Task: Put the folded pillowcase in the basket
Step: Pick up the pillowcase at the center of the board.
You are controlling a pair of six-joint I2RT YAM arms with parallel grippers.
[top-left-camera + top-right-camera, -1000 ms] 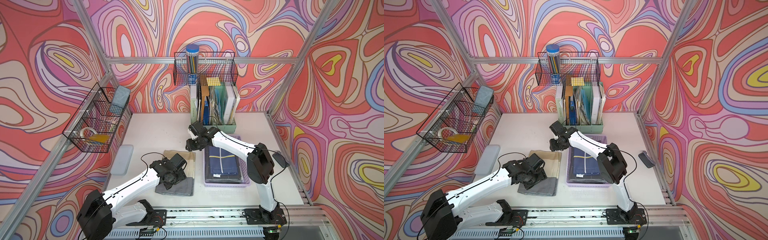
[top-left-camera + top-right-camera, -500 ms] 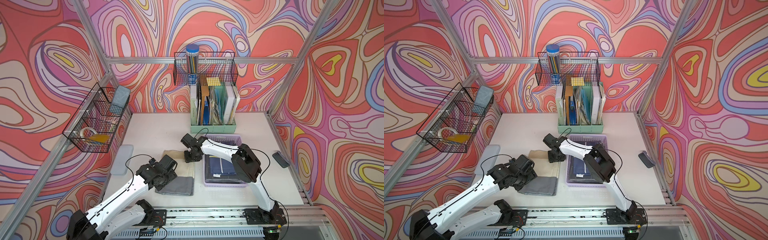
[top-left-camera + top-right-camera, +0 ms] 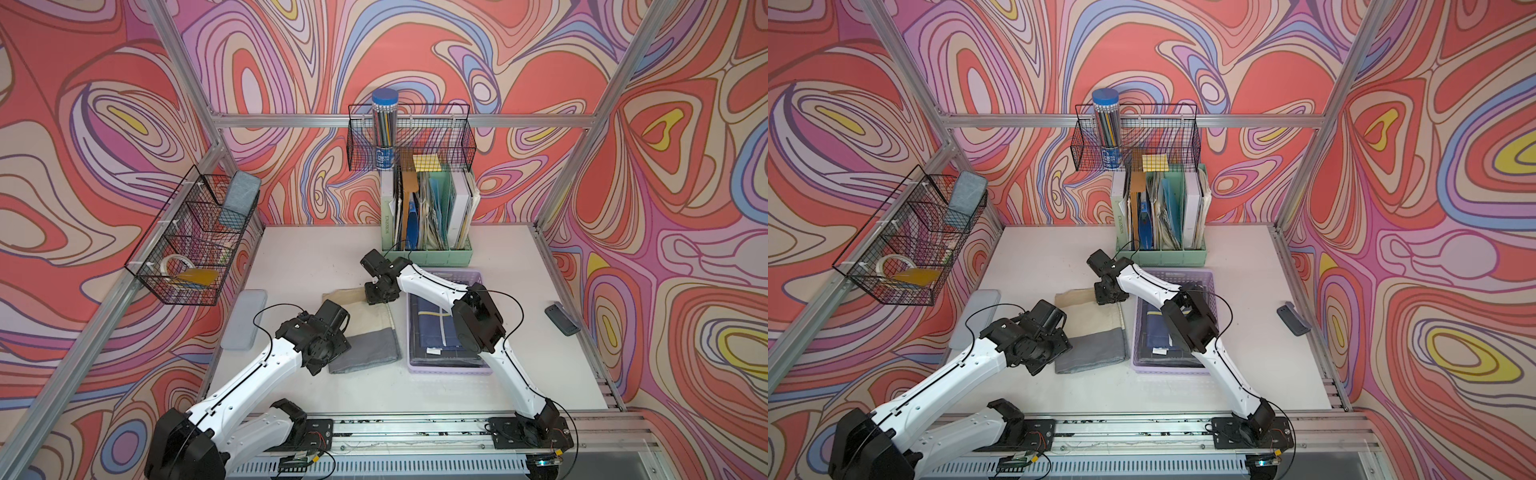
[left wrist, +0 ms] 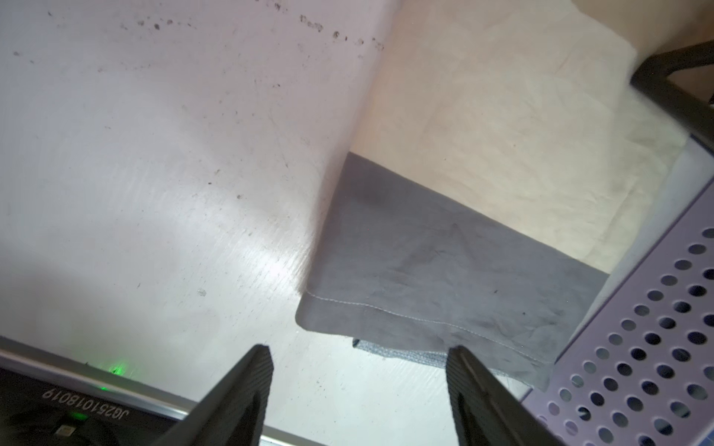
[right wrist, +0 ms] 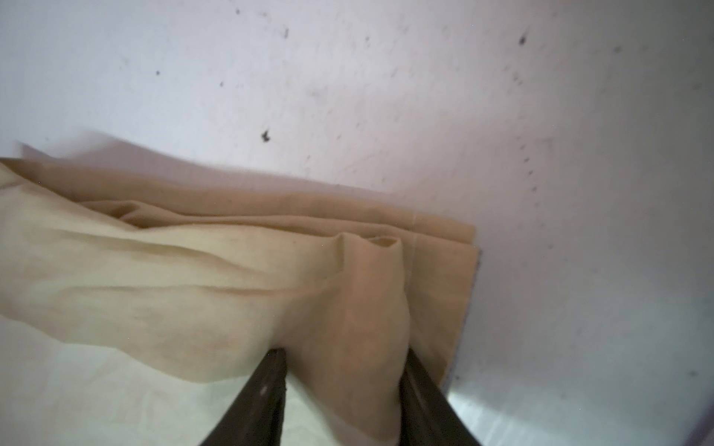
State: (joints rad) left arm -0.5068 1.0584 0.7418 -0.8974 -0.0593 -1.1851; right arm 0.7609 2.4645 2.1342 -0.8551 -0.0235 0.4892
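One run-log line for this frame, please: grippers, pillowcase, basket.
right gripper: part open around folded pillowcase, beige edge | left gripper: open near grey corner | pillowcase: on table beside basket | basket: holds navy cloth

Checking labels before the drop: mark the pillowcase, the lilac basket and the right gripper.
pillowcase (image 3: 374,322): in a top view, beige panel beside its gray band.
lilac basket (image 3: 440,369): in a top view, near wall.
right gripper (image 5: 344,353): right wrist view, midway between the fingers, pillowcase bunched there.

A folded beige-and-grey pillowcase (image 3: 370,318) lies on the worktop (image 3: 307,257) just beside the lilac basket (image 3: 446,368), which holds dark blue cloth (image 3: 432,328). The right pincer (image 3: 377,298) sits at the pillowcase's far beige edge.
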